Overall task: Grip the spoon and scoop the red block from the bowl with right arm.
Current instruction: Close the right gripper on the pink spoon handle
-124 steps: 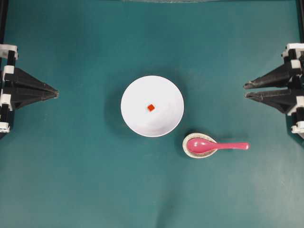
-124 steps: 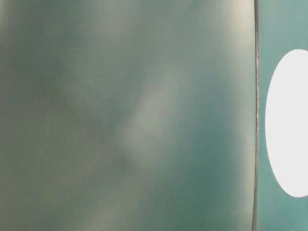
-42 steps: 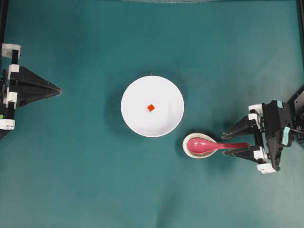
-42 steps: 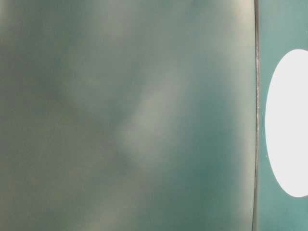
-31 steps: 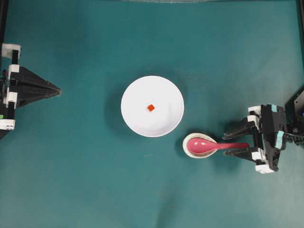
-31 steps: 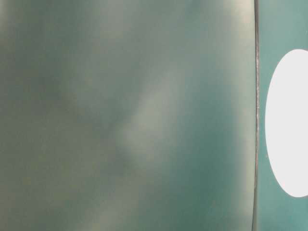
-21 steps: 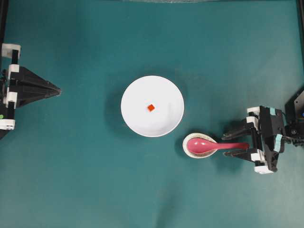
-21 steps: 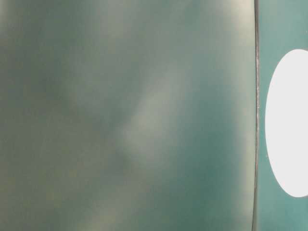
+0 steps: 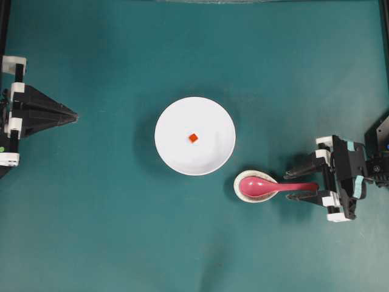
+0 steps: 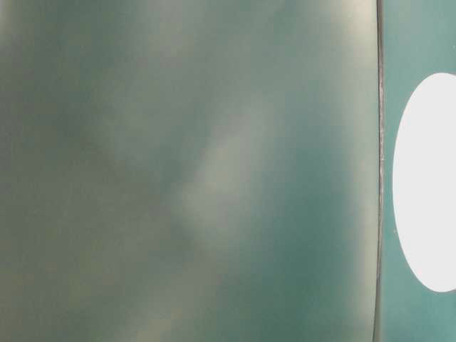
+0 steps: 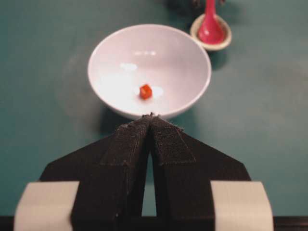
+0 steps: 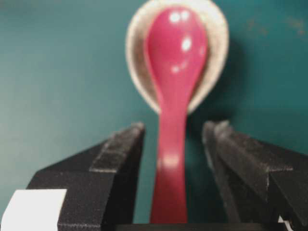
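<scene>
The pink spoon [image 9: 276, 186] lies with its scoop in the speckled spoon rest [image 9: 246, 193], handle pointing right. It also shows in the right wrist view [image 12: 173, 110] and the left wrist view [image 11: 210, 28]. My right gripper [image 9: 289, 185] is open, its two fingers on either side of the handle with gaps on both sides [image 12: 174, 129]. The white bowl [image 9: 176, 152] sits mid-table with the tiny red block [image 9: 192, 138] inside; the left wrist view shows the bowl [image 11: 192, 96] and block [image 11: 145, 91]. My left gripper [image 9: 73, 115] is shut and empty at the far left [image 11: 151, 116].
The teal table surface [image 9: 109, 231] surrounds the bowl and spoon rest. The table-level view is a blur of teal with a white oval [image 10: 427, 185] at its right edge.
The right arm came in from the right edge and down to the spoon handle, then settled with open fingers around it. The left arm shifted slightly early on. Bowl, block and spoon stayed put.
</scene>
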You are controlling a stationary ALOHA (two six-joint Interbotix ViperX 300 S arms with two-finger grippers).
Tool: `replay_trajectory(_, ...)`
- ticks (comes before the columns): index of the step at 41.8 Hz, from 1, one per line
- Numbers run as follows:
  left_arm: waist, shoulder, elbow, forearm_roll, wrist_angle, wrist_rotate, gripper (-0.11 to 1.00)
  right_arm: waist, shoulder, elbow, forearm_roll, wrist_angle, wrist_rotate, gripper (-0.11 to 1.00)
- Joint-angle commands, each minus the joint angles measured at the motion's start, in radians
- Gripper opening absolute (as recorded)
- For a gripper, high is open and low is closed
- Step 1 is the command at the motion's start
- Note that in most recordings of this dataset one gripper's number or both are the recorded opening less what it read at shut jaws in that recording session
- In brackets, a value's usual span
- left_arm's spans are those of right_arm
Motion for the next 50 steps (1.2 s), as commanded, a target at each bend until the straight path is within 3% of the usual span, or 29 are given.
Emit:
replay_trajectory(1, 0.005, 0.008, -0.023, 0.002, -0.005, -0.002, 0.0, 0.012, 0.0, -0.002, -0.005, -0.017, -0.002, 0.56)
replay_trajectory(23, 0.005, 0.008, -0.023, 0.003, -0.003, -0.002, 0.0, 0.017, 0.057, -0.011, -0.005, -0.074, -0.002, 0.56)
replay_trajectory(36, 0.005, 0.008, -0.021, 0.003, -0.005, -0.002, 0.0, 0.017, 0.055, -0.008, -0.005, -0.094, -0.002, 0.48)
replay_trajectory(50, 0.005, 0.008, -0.023, 0.003, -0.003, -0.002, 0.0, 0.017, 0.055, -0.003, -0.002, -0.097, -0.002, 0.48)
